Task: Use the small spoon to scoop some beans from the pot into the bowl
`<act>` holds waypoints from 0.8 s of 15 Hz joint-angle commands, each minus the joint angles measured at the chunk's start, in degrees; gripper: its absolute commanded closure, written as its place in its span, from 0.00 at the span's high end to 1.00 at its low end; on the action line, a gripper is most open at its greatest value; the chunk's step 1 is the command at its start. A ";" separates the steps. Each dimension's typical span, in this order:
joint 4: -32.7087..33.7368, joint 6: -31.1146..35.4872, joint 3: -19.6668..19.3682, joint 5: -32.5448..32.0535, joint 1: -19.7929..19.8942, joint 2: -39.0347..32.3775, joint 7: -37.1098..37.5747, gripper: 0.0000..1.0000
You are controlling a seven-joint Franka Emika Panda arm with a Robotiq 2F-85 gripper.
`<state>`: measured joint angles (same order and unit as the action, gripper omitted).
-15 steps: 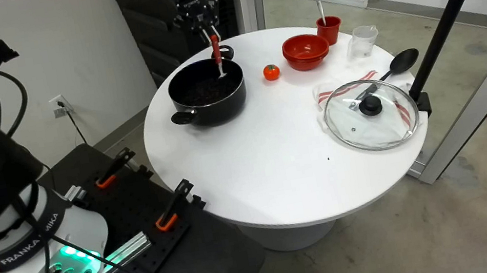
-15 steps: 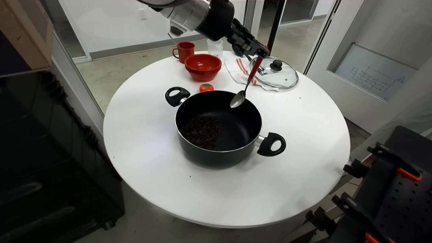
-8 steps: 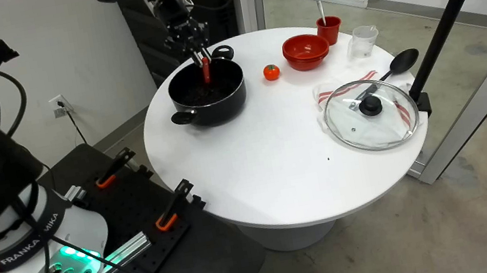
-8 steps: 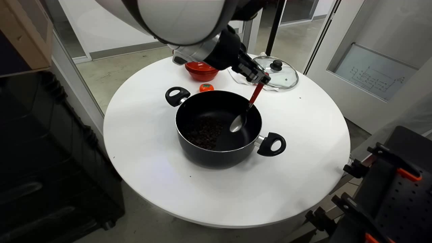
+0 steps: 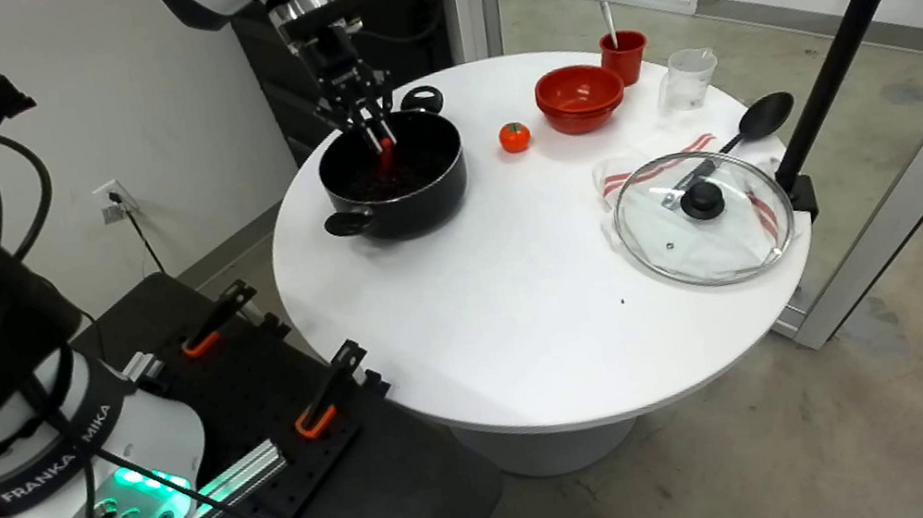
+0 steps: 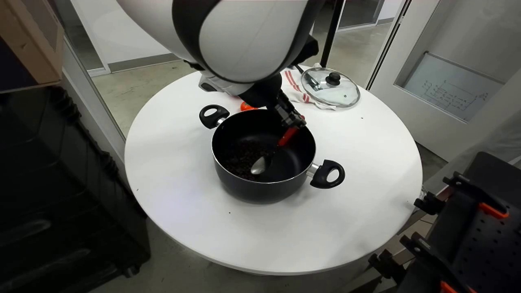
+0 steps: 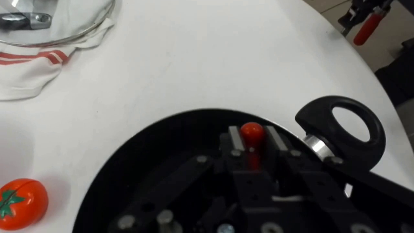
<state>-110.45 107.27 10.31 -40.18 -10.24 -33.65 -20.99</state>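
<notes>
One counter (image 6: 179, 179) carries the pot (image 6: 260, 193); the tool (image 7: 254, 136) is clamped on the spoon (image 6: 284, 139), its length slanting down inside. In an exterior view, most beans (image 6: 241, 158) lie from the spoon's head toward the counter's left edge, so scooping likely needs a push that way.

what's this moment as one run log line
claw: gripping small spoon | spoon head: inside pot, by beans, contact unclear | red bowl: no beans seen | glass lid: off pot
</notes>
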 commanded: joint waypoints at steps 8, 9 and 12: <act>0.96 7.12 -2.30 0.93 -2.85 -2.93 15.68 0.05; 1.13 7.50 -2.47 1.04 -2.91 -3.28 16.42 0.05; 1.21 7.93 -2.55 2.22 -2.51 -3.76 16.97 0.05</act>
<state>-110.10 114.13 8.76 -38.95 -12.24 -36.51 -5.26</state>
